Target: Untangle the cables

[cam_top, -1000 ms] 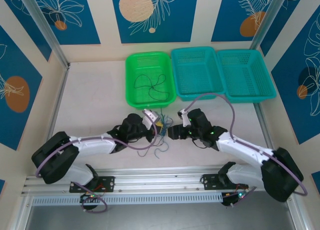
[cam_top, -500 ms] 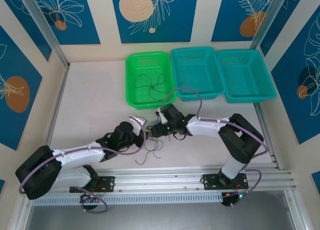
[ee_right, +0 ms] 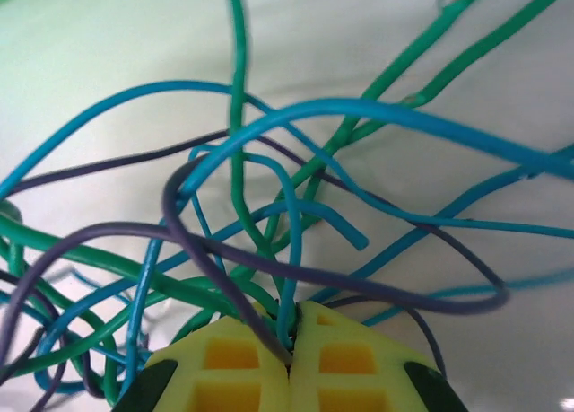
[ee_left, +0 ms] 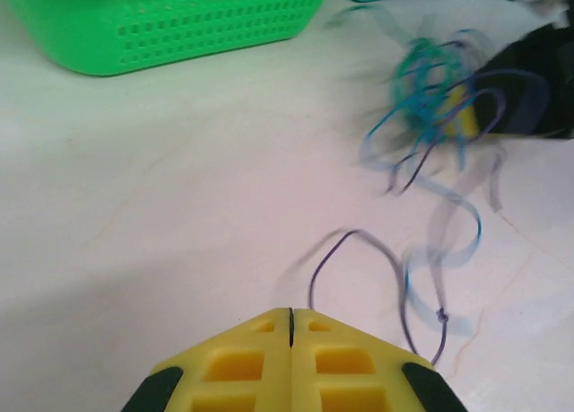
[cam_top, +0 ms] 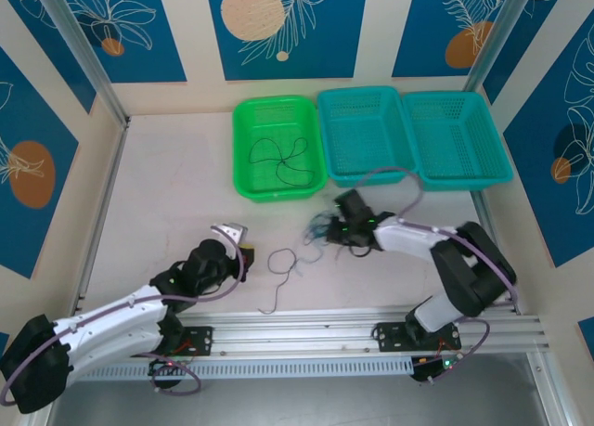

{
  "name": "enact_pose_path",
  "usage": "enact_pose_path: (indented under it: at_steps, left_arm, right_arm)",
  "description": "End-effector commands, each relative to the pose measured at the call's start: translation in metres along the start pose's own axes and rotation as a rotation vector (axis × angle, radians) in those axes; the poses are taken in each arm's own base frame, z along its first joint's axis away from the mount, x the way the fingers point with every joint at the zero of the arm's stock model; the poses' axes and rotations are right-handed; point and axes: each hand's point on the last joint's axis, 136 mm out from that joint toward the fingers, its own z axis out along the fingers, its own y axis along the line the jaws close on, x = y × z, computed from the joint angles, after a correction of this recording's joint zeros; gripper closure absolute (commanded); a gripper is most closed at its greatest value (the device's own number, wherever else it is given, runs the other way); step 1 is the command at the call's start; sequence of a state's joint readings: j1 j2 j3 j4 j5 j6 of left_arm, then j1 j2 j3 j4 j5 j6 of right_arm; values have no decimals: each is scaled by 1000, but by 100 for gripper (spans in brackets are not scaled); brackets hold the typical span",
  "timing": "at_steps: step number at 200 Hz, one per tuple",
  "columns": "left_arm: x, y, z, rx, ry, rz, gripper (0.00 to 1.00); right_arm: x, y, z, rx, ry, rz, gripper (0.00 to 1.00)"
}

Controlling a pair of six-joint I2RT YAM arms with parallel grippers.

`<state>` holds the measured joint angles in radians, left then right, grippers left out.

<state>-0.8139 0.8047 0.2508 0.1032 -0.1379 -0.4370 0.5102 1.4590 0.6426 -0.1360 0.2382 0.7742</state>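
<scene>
I start on the left. My left claw [cam_top: 239, 244] is raised above the white table [cam_top: 167, 194]. From its wrist camera I see its yellow pads [ee_left: 242, 363] pressed flat together with nothing between them.

Just to its right one purple cable [ee_left: 354, 232] lies loose on the table in a loop. One end comes close to the pads, but they do not hold it.

Farther back sits the green basket [cam_top: 278, 192]. A thin black cable [cam_top: 283, 157] lies curled inside it.

In front of the basket's right corner is the tangle of cables [cam_top: 320, 229], well apart from the left claw. It is a messy ball of teal, green and purple strands [ee_right: 359, 105], looped over and under each other.

My right claw [cam_top: 330, 231] is right at the tangle. Its yellow pads [ee_right: 224, 367] are squeezed shut, and a few strands are pinched in the crack between them.

Behind it, two teal baskets [cam_top: 362, 92] stand side by side, touching the green one.
</scene>
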Motion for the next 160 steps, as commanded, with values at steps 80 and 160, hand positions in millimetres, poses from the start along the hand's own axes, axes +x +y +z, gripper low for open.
enact_pose_path:
  at_steps: [80,160]
  left_arm:
    - [-32,-100,6,499,-37,149,70]
    - [-41,-208,84,668,-182,375,41]
  right_arm:
    - [-32,-24,-66,-56,-148,83,100]
    - [-39,-18,-74,-82,-163,94,100]
